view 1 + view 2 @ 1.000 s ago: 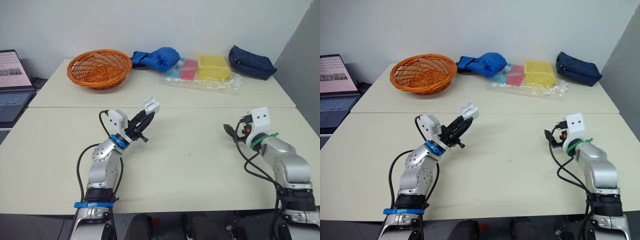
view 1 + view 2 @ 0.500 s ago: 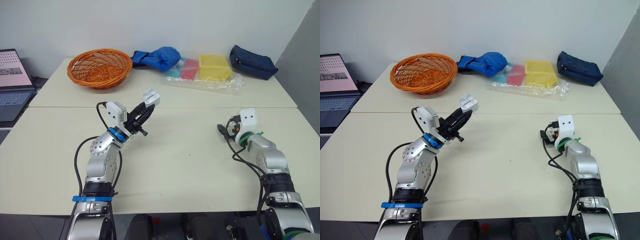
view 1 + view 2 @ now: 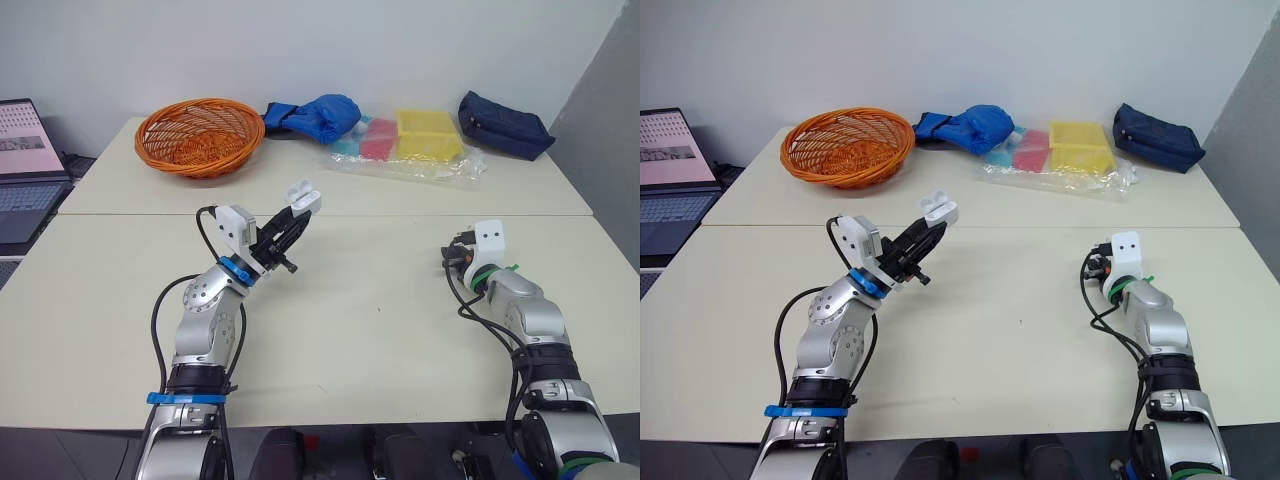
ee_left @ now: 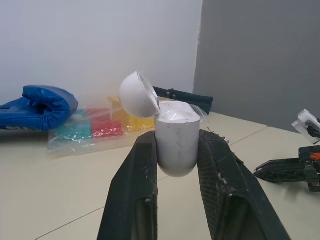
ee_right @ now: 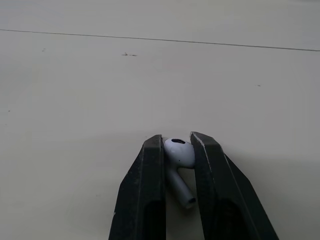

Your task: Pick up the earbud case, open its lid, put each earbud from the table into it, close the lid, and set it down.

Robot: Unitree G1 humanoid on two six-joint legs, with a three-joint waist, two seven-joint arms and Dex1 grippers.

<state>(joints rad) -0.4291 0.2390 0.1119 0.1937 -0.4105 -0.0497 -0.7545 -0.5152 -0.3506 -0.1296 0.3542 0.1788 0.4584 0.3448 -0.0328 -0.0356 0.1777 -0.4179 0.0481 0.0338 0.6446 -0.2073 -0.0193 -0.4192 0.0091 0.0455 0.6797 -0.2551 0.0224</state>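
An orange wicker basket (image 3: 198,135) sits at the far left corner of the bench (image 3: 400,330). Along the far edge follow a blue boxing glove (image 3: 315,116), a clear bag (image 3: 405,150) of yellow, red and teal packs, and a navy pouch (image 3: 503,125) at the far right corner. An open laptop (image 3: 25,170) lies beyond the left edge.

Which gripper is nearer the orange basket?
Left. The left gripper, holding the open earbud case, is raised in front of the basket; the right gripper, pinching an earbud, is far to its right.
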